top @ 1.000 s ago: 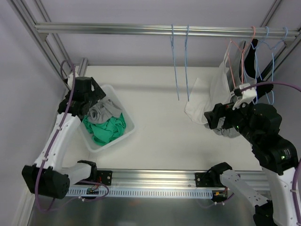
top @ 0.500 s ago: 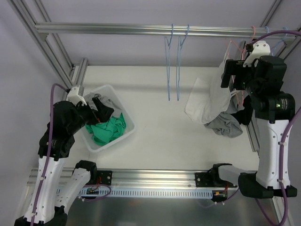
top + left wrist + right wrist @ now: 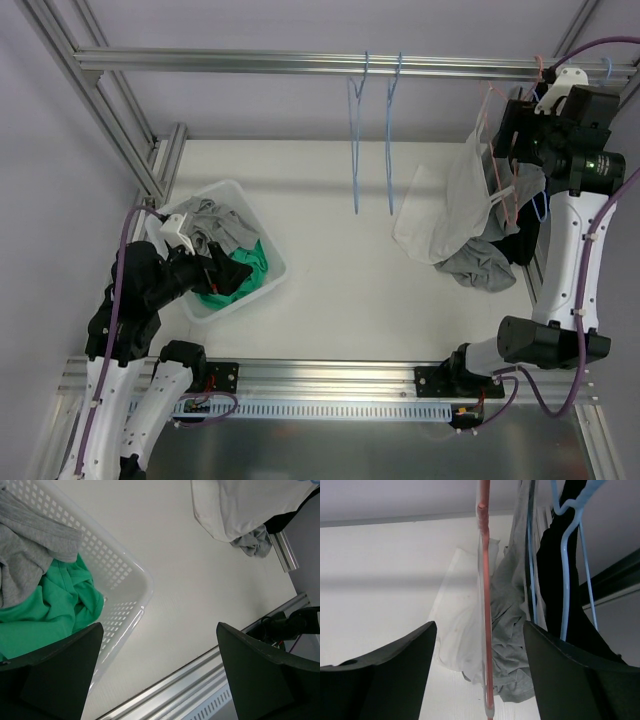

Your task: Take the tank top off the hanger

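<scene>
The right tool (image 3: pixel 479 630), fingers spread wide, straddles the pink hanger (image 3: pixel 485 605) without touching it. The white tank top (image 3: pixel 447 205) hangs from that hanger at the right end of the rail (image 3: pixel 300 62). The left tool (image 3: pixel 160 630), even wider and empty, hovers above a white laundry basket (image 3: pixel 116 575) of green and grey clothes (image 3: pixel 45 605).

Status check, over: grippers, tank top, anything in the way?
Left gripper open, empty, by basket. Right gripper open, straddling pink hanger, not clamped. White tank top hangs on it. Grey garment and blue hanger crowd alongside.
</scene>
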Robot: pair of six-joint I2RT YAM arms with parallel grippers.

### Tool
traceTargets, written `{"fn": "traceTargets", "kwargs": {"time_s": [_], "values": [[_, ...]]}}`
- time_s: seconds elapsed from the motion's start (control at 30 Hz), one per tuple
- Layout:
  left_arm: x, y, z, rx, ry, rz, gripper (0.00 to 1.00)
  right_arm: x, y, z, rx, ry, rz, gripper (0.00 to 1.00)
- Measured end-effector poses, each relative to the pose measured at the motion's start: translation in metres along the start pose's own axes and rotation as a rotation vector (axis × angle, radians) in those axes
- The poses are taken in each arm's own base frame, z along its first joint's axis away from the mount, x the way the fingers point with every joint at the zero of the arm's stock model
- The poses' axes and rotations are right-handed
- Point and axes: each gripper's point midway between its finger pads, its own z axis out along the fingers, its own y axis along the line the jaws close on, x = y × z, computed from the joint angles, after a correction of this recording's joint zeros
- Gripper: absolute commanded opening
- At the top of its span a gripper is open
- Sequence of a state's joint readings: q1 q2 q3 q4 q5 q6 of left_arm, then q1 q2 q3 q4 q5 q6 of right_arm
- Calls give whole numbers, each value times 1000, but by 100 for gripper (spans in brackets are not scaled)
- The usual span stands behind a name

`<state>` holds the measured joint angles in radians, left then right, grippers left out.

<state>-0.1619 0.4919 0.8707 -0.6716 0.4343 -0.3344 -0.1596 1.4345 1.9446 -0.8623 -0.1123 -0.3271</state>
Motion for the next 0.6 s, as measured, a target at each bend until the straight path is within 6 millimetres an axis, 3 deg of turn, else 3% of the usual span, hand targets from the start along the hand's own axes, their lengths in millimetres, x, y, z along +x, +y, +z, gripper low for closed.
{"fn": "traceTargets", "kwargs": {"time_s": [0.1, 0.2, 0.37, 0.5, 0.6], "values": [[9, 4, 4, 0, 24, -1, 99, 3, 1, 12, -12, 13, 3, 63], [13, 6, 5, -2, 39, -5, 99, 6, 1, 21, -19, 24, 5, 30], [14, 6, 5, -1, 40, -4, 99, 11, 5, 31, -37, 21, 30, 20], [14, 6, 5, 0, 40, -4, 99, 17, 8, 37, -54, 21, 45, 0], [14, 6, 5, 1, 40, -4, 99, 16, 11, 37, -67, 12, 61, 0]]}}
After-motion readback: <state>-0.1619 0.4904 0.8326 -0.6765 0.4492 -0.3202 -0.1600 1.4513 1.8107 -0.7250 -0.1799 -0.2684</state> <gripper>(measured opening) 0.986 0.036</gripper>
